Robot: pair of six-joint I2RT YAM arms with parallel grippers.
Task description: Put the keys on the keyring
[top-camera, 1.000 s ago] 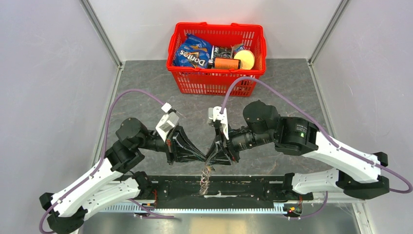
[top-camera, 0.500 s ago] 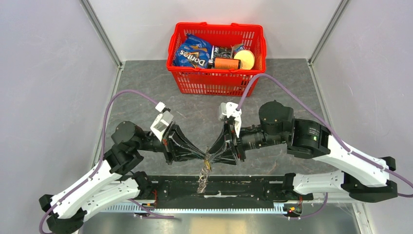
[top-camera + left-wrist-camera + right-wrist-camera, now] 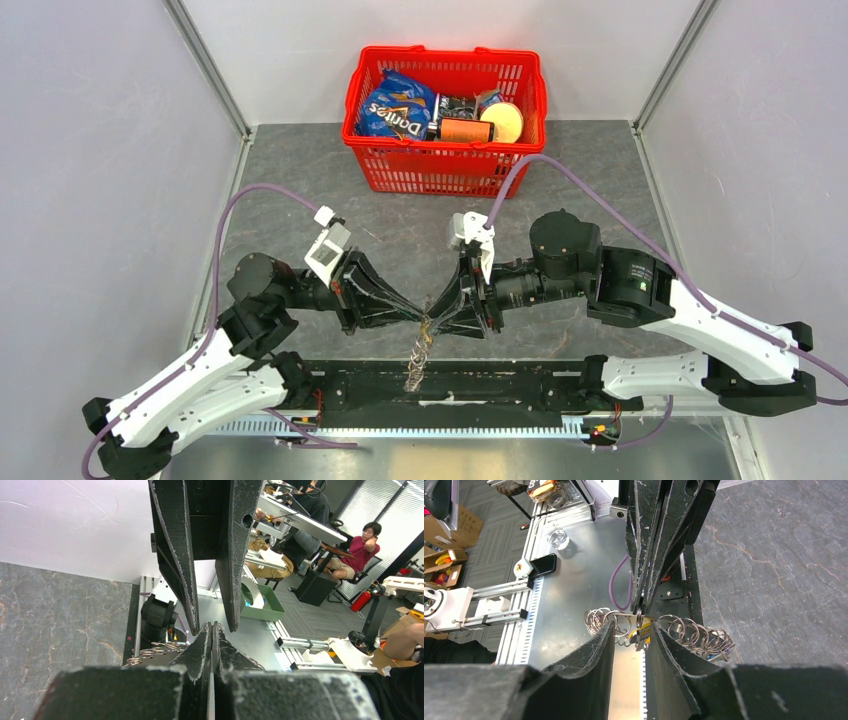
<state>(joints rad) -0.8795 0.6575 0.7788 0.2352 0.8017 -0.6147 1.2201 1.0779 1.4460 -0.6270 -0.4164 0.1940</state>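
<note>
- Top view: the left gripper [image 3: 421, 318] and right gripper [image 3: 435, 318] meet tip to tip. The keyring [image 3: 417, 360] hangs just below them, well apart from the basket [image 3: 440, 170].
- Left wrist: the left gripper [image 3: 212, 630] is pressed closed. The right gripper [image 3: 210, 615] stands opposite with its fingers parted. Keyring [image 3: 150, 652] loops show at lower left.
- Right wrist: the left gripper [image 3: 639, 611] pinches the keyring [image 3: 694, 632]. The right gripper [image 3: 630, 630], fingers apart, straddles it, with a yellow key [image 3: 645, 641] between them.

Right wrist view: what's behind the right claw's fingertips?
The keyring, its metal loops pinched by the shut left claw. A yellow bit peeks between; the loops show on both sides of the fingers.
</note>
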